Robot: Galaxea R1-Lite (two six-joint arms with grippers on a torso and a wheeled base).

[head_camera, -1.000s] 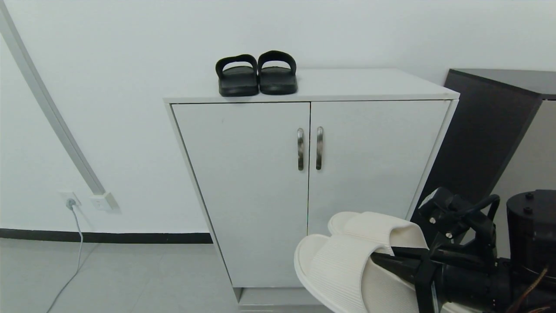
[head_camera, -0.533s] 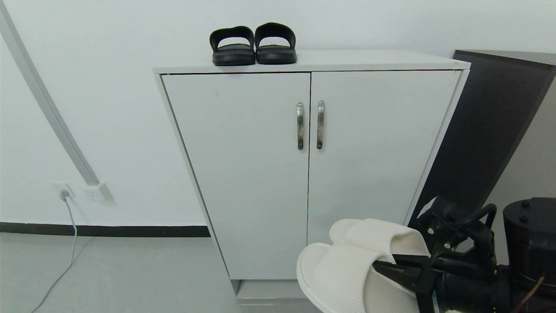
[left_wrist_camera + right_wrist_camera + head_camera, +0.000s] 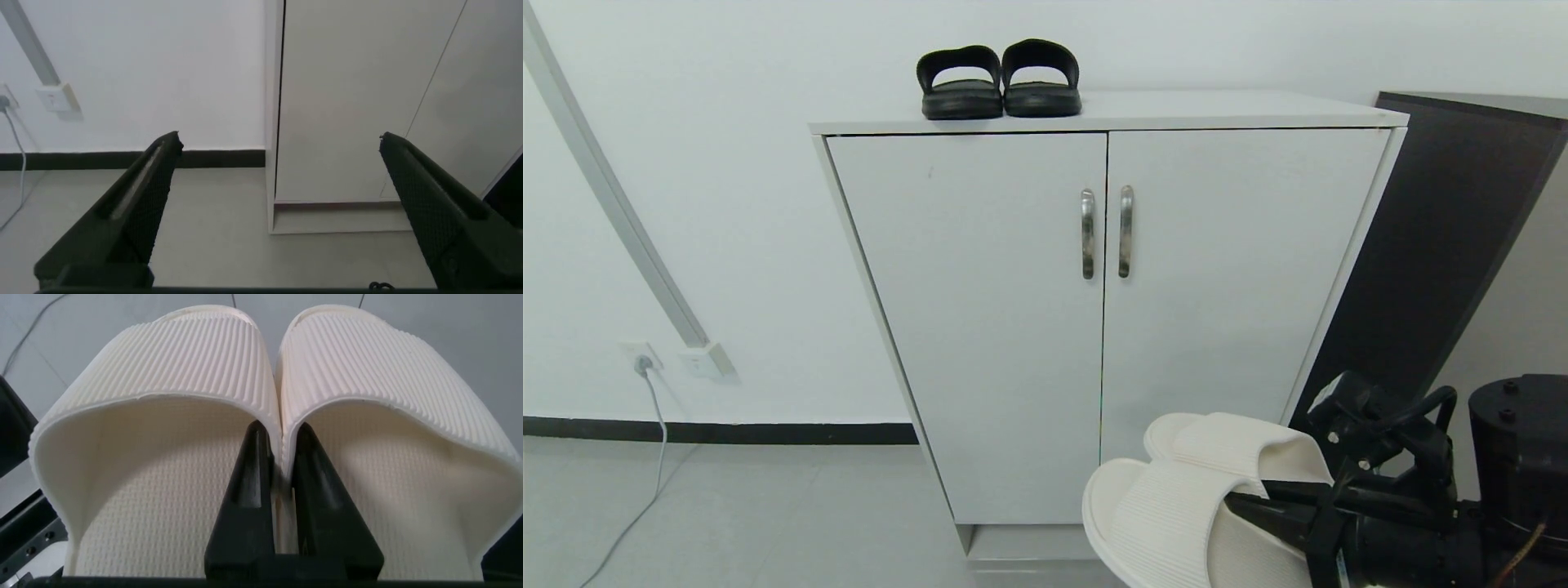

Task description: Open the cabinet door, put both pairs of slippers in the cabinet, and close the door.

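White ribbed slippers [image 3: 1176, 506] clamped in my right end effector [image 3: 281, 433], left end effector [image 3: 279, 140] gaping empty, black slippers [image 3: 1001, 82] atop the shut cabinet [image 3: 1241, 245], so next I'd pull a door handle [image 3: 1087, 234].

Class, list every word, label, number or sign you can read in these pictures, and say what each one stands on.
There is no readable text in any view.
The cabinet, the black slippers, the white slippers and the wall outlet show no words, numbers or signs.
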